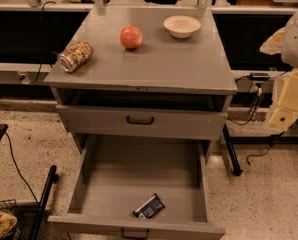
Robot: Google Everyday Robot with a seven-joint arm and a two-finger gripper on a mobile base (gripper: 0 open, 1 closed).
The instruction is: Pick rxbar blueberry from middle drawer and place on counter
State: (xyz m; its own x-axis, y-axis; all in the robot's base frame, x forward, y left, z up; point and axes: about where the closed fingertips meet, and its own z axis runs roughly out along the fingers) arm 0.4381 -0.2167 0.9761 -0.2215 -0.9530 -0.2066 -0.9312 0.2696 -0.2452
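Note:
The rxbar blueberry (149, 207), a small dark wrapper with white patches, lies flat on the floor of the open middle drawer (89, 184), near its front wall and slightly right of centre. The drawer is pulled far out, and its black pull handle (134, 232) shows at the bottom edge. The counter (154, 59) is the grey top of the cabinet above. My gripper (285, 115), cream-coloured, hangs at the far right of the view, off to the side of the cabinet, well away from the bar and above drawer level.
On the counter lie a gold patterned can (75, 56) on its side at the left, a red apple (131, 37) and a white bowl (182, 26). A shallower closed drawer (140, 120) sits above the open one. Cables and a black stand leg (231, 154) are on the floor to the right.

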